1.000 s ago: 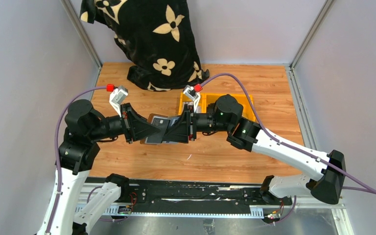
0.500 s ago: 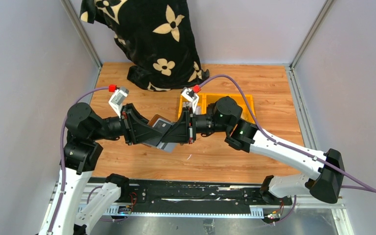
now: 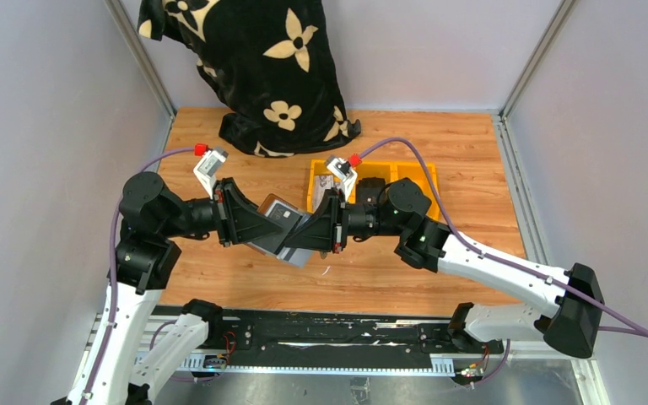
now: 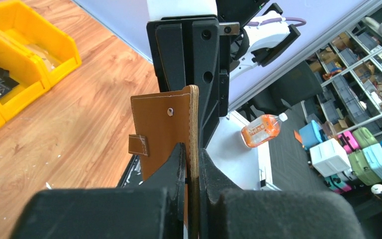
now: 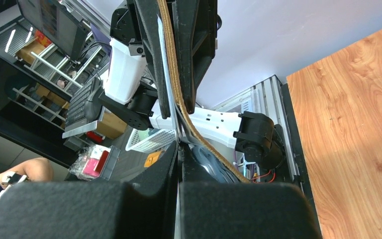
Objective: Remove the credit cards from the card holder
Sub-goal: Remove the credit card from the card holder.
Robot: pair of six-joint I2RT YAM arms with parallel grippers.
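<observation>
Left wrist: card holder brown face and tab; right wrist, edge only.

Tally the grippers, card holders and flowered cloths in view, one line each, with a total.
grippers: 2 (left gripper, right gripper)
card holder: 1
flowered cloth: 1
total: 4

Left jaws and right jaws meet at the card holder.
</observation>
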